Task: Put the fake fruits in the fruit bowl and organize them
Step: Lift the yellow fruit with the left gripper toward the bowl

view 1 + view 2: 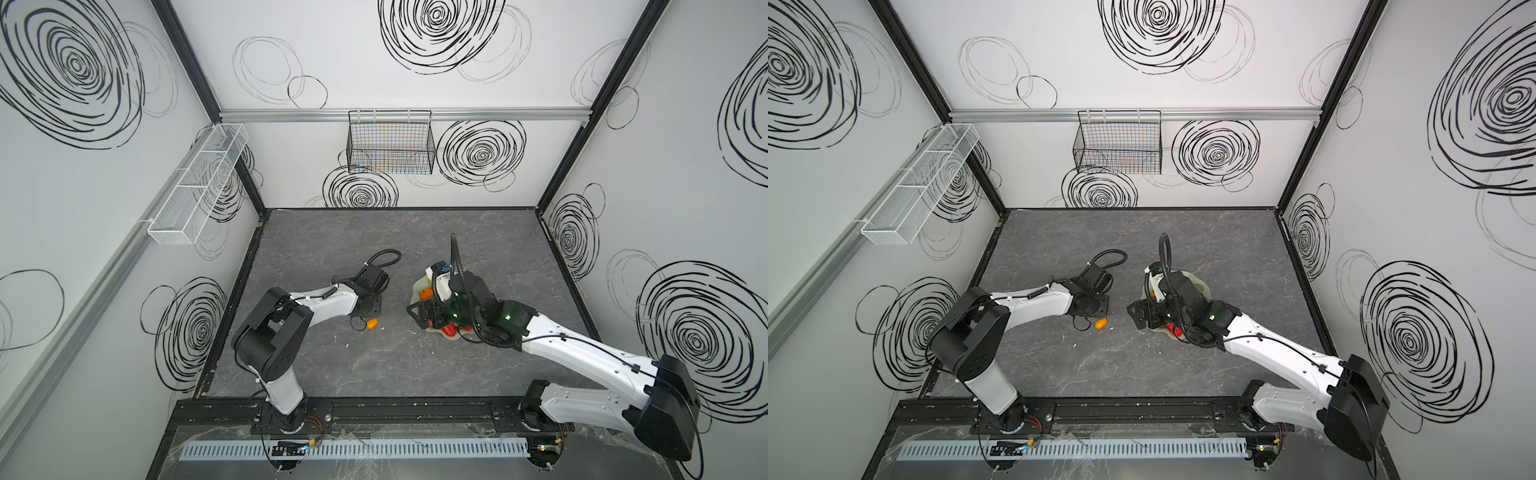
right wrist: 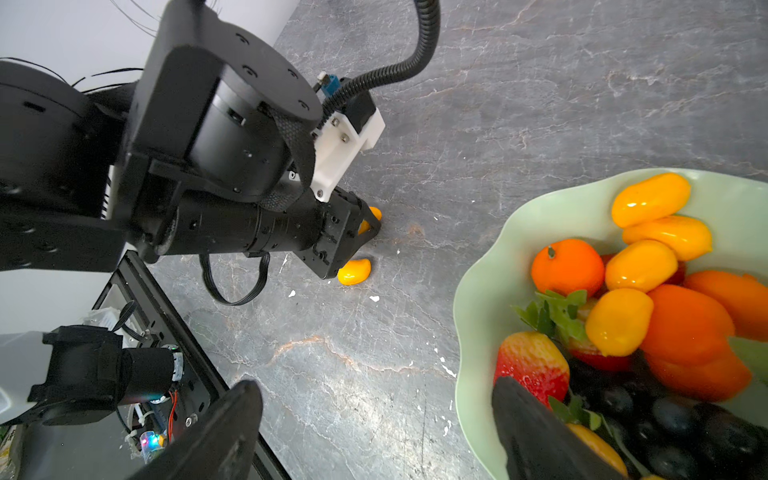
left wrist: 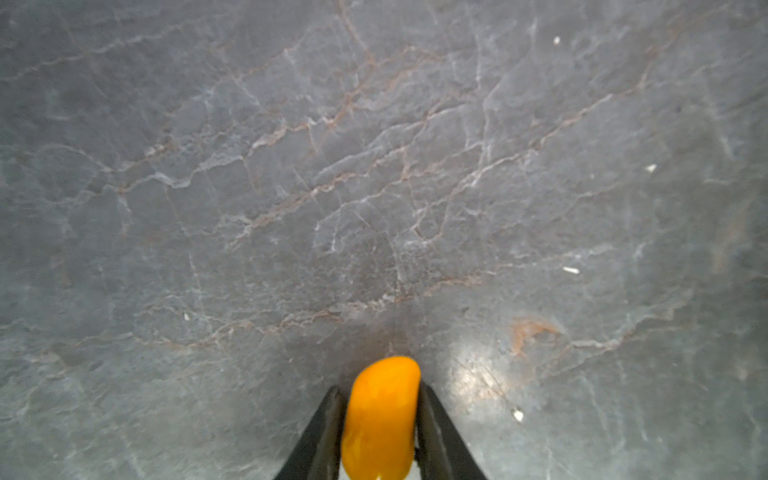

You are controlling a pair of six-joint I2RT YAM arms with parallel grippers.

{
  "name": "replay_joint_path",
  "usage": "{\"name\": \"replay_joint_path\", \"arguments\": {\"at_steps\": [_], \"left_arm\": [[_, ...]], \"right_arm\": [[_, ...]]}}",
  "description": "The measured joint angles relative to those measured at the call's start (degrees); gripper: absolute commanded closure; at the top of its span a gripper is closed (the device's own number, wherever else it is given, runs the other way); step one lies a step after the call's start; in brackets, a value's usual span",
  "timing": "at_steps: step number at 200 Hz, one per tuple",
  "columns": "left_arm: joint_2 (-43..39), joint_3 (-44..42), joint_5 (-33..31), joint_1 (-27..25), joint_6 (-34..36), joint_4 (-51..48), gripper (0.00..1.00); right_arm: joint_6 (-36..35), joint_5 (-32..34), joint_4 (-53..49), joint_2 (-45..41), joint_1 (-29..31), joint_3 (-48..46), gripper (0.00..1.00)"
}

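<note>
1. Presently two kumquats outside the bowl [image 2: 482, 291]: one kumquat [image 3: 380, 419] pinched in the narrow jaws of the left gripper [image 3: 380, 390], one loose kumquat [image 2: 354, 272] on the desk [image 2: 540, 83] just beside it.
2. Bowl, mint green, wavy rim: five more kumquats [image 2: 642, 266], at least three tangerines [image 2: 567, 266], at least two strawberries [image 2: 532, 365], one grape bunch [image 2: 673, 415].
3. Right gripper [image 2: 376, 386]: jaws wide, holding nothing, straddling the bowl rim.
4. Desk: grey marble pattern, white flecks.
5. Walls [image 1: 340, 62]: white, black spirals; one wire basket [image 1: 390, 149], one mesh tray [image 1: 195, 187].

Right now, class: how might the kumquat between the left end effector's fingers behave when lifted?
Glossy and rounded, the kumquat may slip between the narrow fingers. Oval, it probably rolls if dropped. No dent shows, so likely stiff.
</note>
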Motion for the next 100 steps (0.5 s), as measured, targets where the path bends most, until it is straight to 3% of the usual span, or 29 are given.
{"name": "replay_joint_path", "arguments": {"at_steps": [100], "left_arm": [[-2.45,-0.02,-0.96,0.00,-0.31,-0.28,0.72]], "right_arm": [[0.24,0.00,-0.02,-0.24,-0.28,-0.09,0.09]]}}
